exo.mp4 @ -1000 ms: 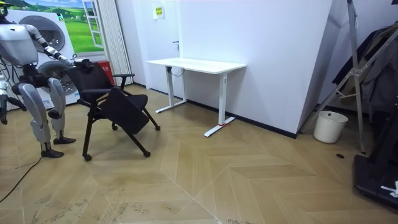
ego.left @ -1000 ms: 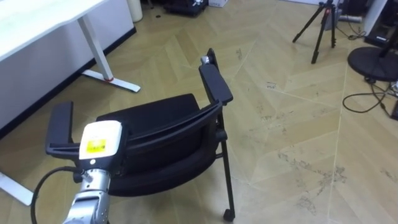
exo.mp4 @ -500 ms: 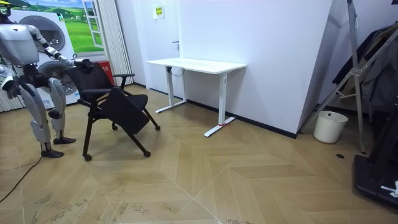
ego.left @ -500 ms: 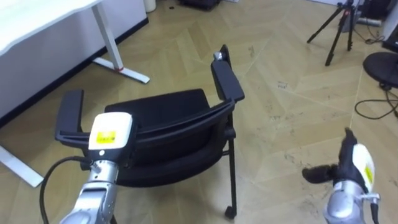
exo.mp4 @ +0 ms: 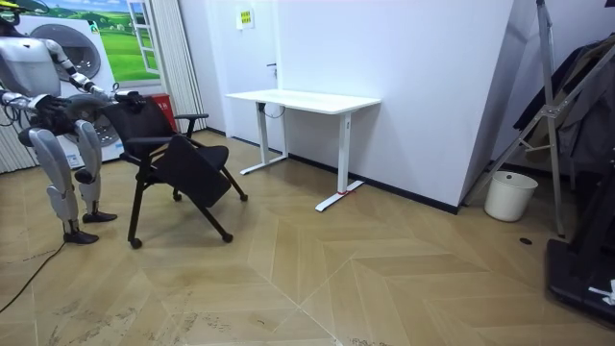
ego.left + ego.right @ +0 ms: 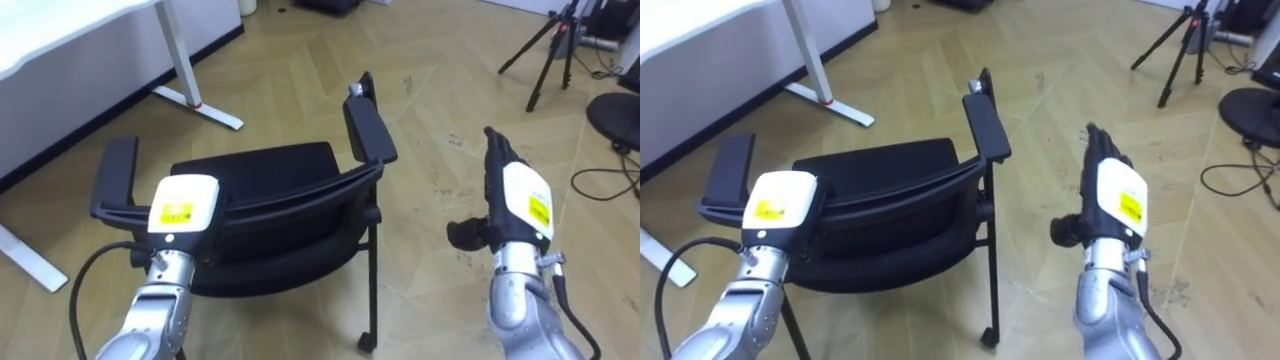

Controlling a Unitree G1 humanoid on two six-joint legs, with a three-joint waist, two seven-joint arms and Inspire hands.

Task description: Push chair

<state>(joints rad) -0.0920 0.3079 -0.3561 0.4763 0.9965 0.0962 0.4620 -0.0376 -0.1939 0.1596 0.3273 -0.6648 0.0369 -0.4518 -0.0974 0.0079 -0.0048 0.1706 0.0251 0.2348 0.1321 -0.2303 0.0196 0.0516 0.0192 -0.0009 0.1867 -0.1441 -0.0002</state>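
Note:
A black chair (image 6: 262, 176) with two padded armrests stands on the wooden floor, its seat facing away from me. In the room view I stand behind the chair (image 5: 179, 160) at the room view's left, both arms held forward. My left hand (image 6: 181, 206) rests at the top edge of the backrest, near the left armrest, its back towards me. To the right of the chair my right hand (image 6: 521, 203) is raised, open, fingers straight and pointing away, clear of the right armrest (image 6: 368, 132).
A white desk (image 6: 70, 28) on metal legs stands ahead on my left, its foot (image 6: 200, 107) near the chair. A tripod (image 6: 548, 48) and cables lie at the far right. In the room view a white bin (image 5: 506, 195) stands by the wall.
My right hand has come up into view beside the chair and risen with fingers straight. The left hand has stayed at the backrest. The view has shifted a little.

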